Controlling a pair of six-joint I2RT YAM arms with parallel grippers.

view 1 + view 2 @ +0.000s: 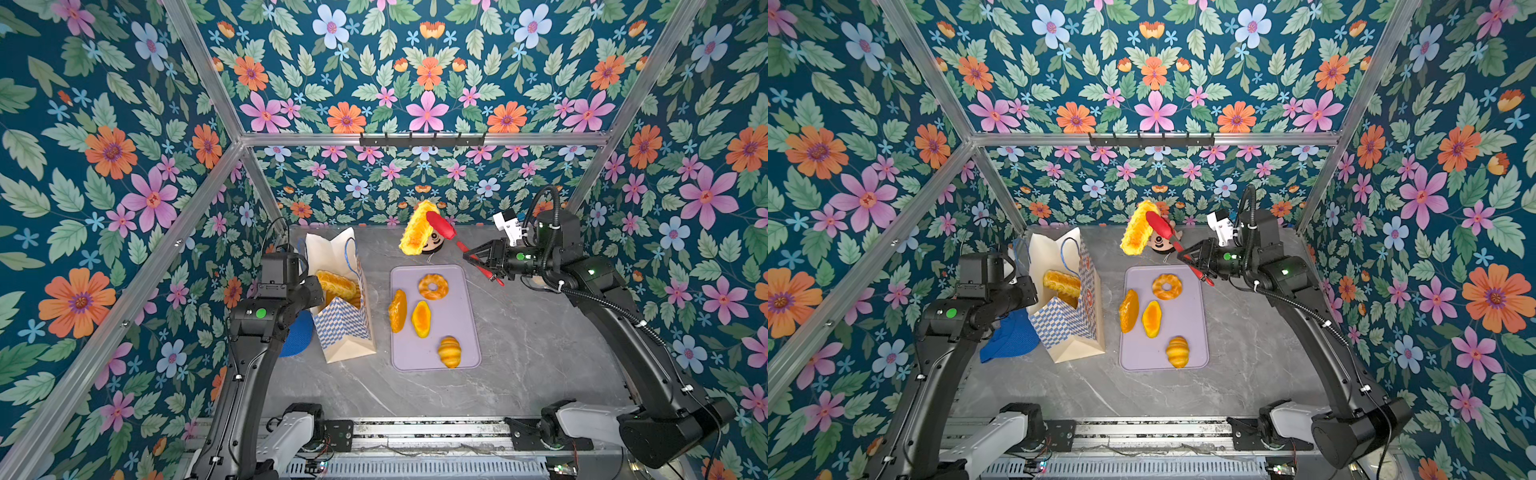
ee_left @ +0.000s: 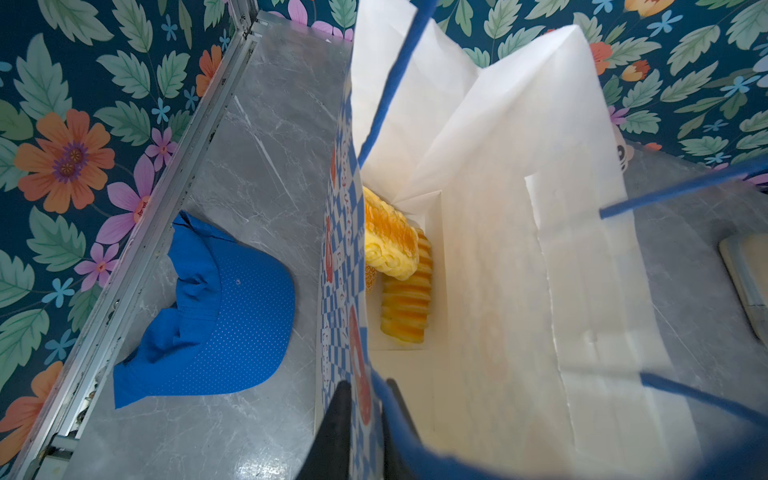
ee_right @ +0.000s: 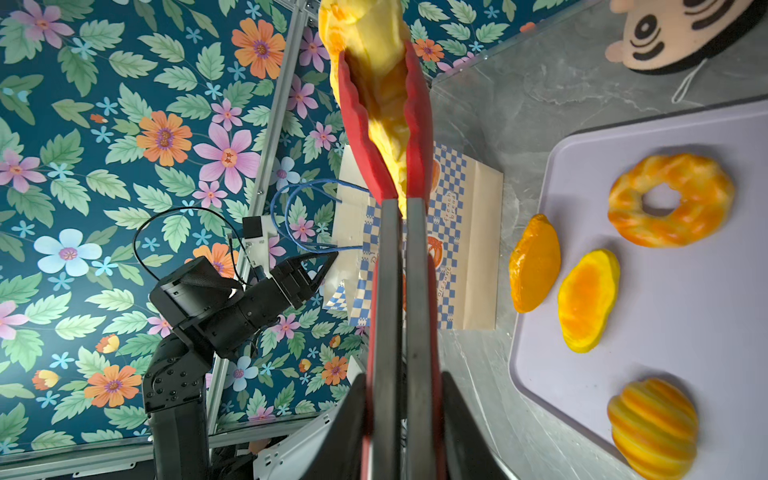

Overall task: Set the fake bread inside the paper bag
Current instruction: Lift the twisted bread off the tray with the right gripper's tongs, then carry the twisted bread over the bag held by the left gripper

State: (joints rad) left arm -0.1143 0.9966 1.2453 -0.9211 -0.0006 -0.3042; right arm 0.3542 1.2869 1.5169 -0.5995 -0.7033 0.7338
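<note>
Lilac tray, lower centre: four pieces of fake bread wait.
Paper bag, left of tray: upright, loaves already inside.
Left pincer: pinching the bag's rim; hold the mouth wide.
Right pincer: pressed together on red tongs clamping a ridged loaf, airborne at upper centre.
Next: swing left, clear the cord handles, lower inside before releasing.
</note>
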